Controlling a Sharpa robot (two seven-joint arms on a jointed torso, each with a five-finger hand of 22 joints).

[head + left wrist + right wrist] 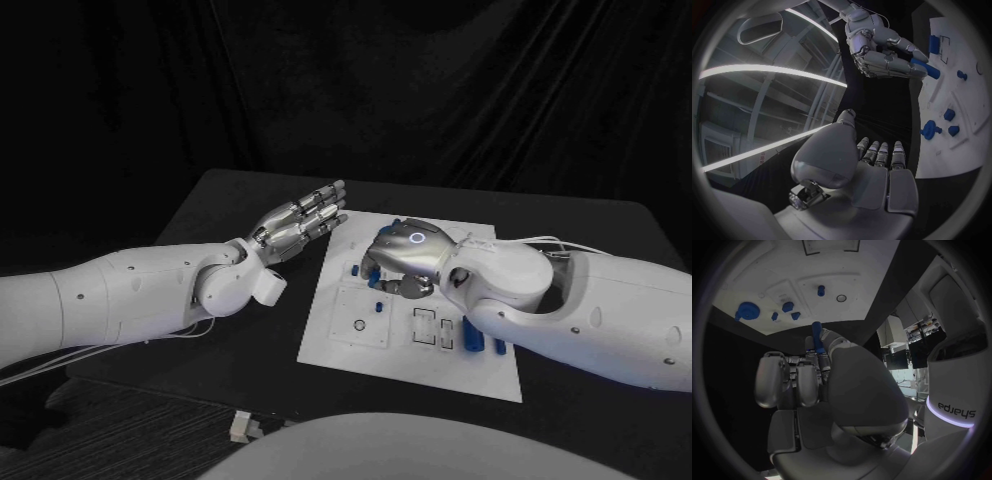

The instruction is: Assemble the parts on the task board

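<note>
Right hand (408,262) fingers pinched blue peg (817,336) above board (372,345); left hand (299,224) fingers spread beside board. Advise: align peg upright over socket before lowering.

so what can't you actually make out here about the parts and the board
- Head view: the right hand covers the task board middle, hiding parts beneath.
- Right wrist view: the blue part it holds is half buried in fingers; shape unclear.
- Left wrist view: board cut off by the rim.
- Left hand: open, beside the board.
</note>
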